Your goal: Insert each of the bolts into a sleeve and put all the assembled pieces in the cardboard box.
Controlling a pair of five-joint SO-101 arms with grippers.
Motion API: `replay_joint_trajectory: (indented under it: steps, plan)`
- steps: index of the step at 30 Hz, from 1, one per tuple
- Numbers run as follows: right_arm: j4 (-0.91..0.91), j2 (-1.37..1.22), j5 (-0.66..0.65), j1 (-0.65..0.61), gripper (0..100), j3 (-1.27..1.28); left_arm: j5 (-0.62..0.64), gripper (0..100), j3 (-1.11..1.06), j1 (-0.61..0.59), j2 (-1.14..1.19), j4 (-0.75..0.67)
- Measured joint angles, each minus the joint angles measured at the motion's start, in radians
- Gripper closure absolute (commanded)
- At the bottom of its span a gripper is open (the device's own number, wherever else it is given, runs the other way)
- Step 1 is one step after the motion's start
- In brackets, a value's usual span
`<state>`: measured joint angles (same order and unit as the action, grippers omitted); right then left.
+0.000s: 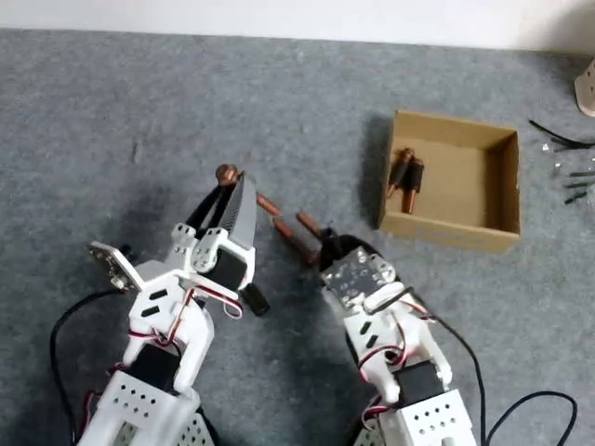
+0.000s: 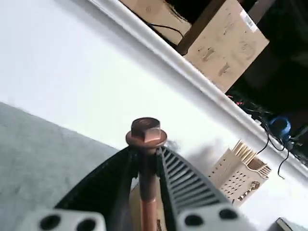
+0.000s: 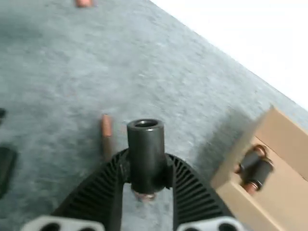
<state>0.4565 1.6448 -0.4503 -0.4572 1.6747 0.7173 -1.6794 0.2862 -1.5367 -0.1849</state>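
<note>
Looks roughly midway, judging by the cardboard box (image 1: 483, 190): holds two seemingly assembled pieces (image 1: 406, 173) side by side and touching, tucked against the wall on the side toward the arms. Leaves one pair in hand and more lying about. Finds the left gripper (image 2: 145, 155) pinched on a copper-coloured bolt (image 2: 146, 134), apparently lifted off the grey carpet (image 1: 139, 102), head standing proud beyond the fingertips, shank clamped between the ribbed jaws. Finds the right gripper (image 3: 145, 161) squeezed round a black sleeve (image 3: 145, 139), open bore pointing away from the wrist, near the box but outside it, with a glint of copper at the sleeve's hidden end, too blurred to name. Counts several loose bolts (image 1: 268, 203) flat on the carpet between the two grippers, apart from the box; cannot make out any spare sleeves. Left to do, by this reckoning: mate the held bolt with the held sleeve, box the result, then see to the loose bolts. As for the held bolt: hex head over a wide round flange, straight smooth-looking shank, coppery sheen, no visible damage
</note>
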Motion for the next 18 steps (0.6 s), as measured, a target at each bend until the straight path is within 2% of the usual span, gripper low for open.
replay_joint_trajectory:
  steps: [7, 11, 15, 18]
  plan:
    - [-0.051, 0.0, -0.005, -0.026, 99.4, 0.0, 0.094, 99, 0.008, 0.041, -0.005, 0.219]
    - [-0.051, 0.0, -0.005, -0.063, 99.4, 0.0, 0.097, 99, 0.008, 0.13, -0.005, 0.222]
    - [-0.052, 0.0, -0.031, -0.075, 99.4, 0.0, 0.097, 99, 0.009, 0.129, -0.005, 0.221]
    - [-0.052, 0.0, -0.043, -0.08, 99.4, 0.0, 0.095, 99, 0.009, 0.13, -0.005, 0.161]
